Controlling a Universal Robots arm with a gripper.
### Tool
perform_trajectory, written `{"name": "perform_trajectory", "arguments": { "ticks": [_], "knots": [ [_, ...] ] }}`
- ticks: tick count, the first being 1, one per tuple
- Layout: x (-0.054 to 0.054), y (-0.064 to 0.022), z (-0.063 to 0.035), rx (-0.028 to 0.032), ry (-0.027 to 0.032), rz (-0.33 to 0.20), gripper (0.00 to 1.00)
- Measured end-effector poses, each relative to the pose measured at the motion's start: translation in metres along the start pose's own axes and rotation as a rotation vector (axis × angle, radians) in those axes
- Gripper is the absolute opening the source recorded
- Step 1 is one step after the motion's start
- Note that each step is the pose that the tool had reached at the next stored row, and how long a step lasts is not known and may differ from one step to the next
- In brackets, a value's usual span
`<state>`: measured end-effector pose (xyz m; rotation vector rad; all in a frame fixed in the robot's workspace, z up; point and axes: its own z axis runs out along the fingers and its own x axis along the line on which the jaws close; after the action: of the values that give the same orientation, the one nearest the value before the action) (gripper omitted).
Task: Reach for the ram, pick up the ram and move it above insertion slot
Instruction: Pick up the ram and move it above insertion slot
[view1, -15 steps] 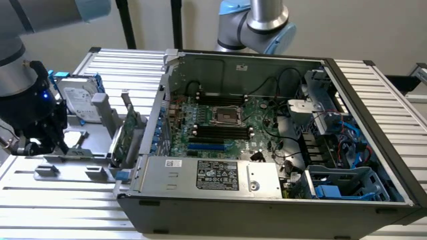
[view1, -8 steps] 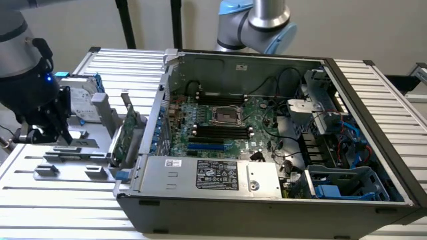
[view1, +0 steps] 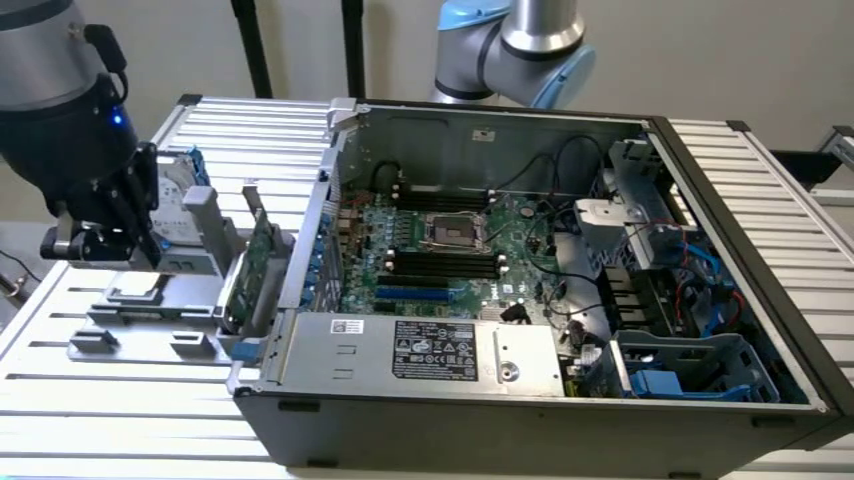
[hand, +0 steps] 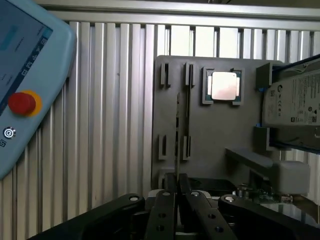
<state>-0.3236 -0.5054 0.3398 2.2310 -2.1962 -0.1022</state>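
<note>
The open PC case (view1: 534, 250) sits off to the exterior view's right, while the ram is on edge above the grey parts fixture (hand: 210, 125). The ram's long axis runs straight out from the gripper (hand: 176, 192) (fingers nearly together, gripping it).

Even, diffuse overhead lighting; both views are bright but slightly hazy and soft. In the exterior view the ribbed surface (view1: 120, 400) washes out pale, with shadow inside the computer case (view1: 534, 260). In the wrist view the processor lid (hand: 224, 86) glares white.
</note>
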Motion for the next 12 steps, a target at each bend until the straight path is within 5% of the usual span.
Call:
{"name": "perform_trajectory", "arguments": {
  "ticks": [12],
  "knots": [
    [-0.001, -0.044, -0.0542, -0.0036, -0.0235, -0.013, 0.14]
  ]
}}
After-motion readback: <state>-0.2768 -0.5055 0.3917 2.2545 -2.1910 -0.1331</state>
